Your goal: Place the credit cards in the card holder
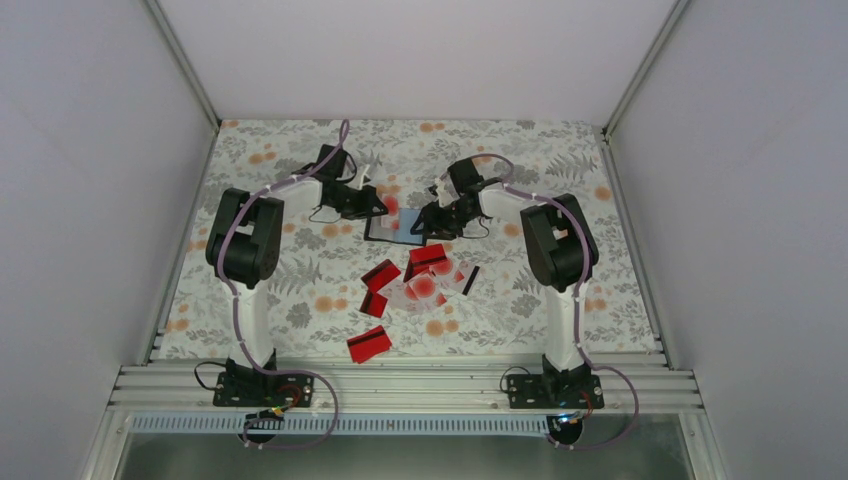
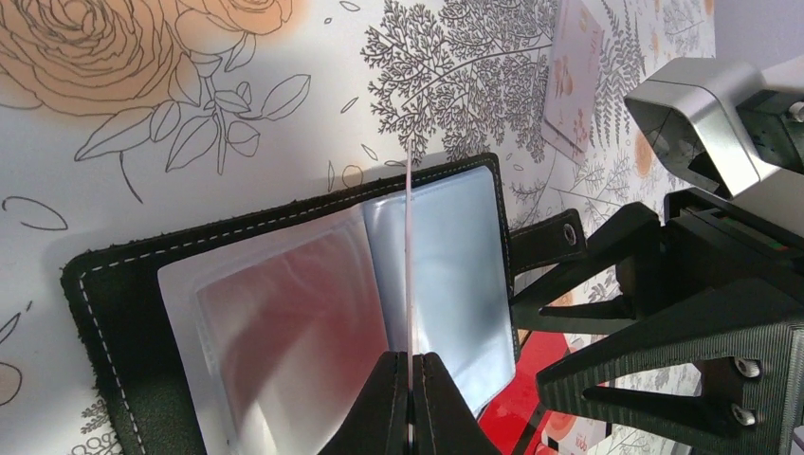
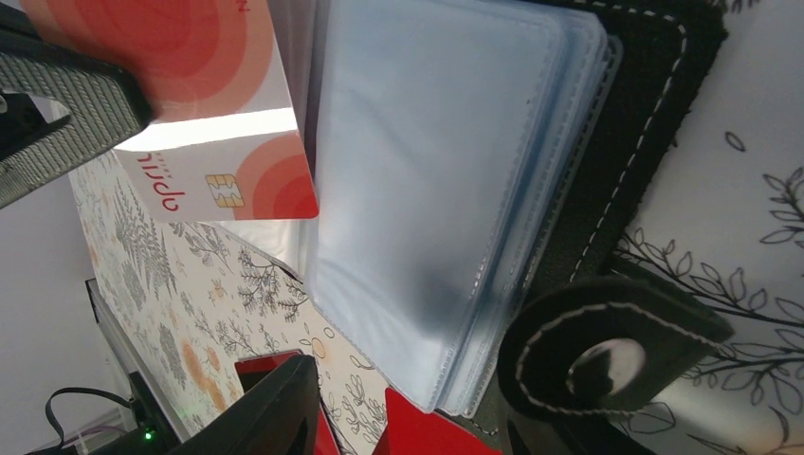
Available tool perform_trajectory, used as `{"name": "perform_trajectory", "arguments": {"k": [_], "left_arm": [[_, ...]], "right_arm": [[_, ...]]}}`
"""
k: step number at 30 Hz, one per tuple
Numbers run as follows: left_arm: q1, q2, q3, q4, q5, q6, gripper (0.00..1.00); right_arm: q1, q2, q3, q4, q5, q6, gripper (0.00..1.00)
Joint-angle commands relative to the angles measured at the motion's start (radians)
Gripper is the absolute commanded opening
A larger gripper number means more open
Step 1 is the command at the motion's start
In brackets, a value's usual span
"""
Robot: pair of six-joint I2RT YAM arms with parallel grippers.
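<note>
The card holder (image 1: 395,228) lies open at the far centre of the worktop (image 1: 560,180), pockets (image 2: 284,313) upward to receive cards. One credit card (image 2: 408,237) stands edge-on over the pockets, clamped in the closed left jaws for insertion. The right jaws stand part open beside the strap tab (image 2: 550,242), holding nothing visible, likely there to steady the holder.

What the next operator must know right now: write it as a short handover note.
Left gripper: shut on one card, held edge-on over the open card holder.
Right gripper: open, jaws beside the holder's strap.
Loose credit cards: piled on the table, near side of the holder.
Done: holder open; no card clearly pocketed.
To do: slot this card, then the rest.
</note>
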Motion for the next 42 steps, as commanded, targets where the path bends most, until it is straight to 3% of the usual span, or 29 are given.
{"name": "perform_trajectory", "arguments": {"k": [1,27,42], "left_arm": [[0.004,0.015,-0.023,0.025,0.02,-0.012,0.02],[0.002,0.038,-0.083,0.086,0.085,-0.122,0.02],[-0.001,0.078,-0.015,-0.056,0.075,-0.121,0.02]], "right_arm": [[0.009,0.048,0.01,-0.001,0.003,-0.005,0.48],[0.009,0.058,-0.001,0.013,-0.015,-0.017,0.51],[0.009,0.06,-0.006,0.006,-0.022,-0.04,0.51]]}}
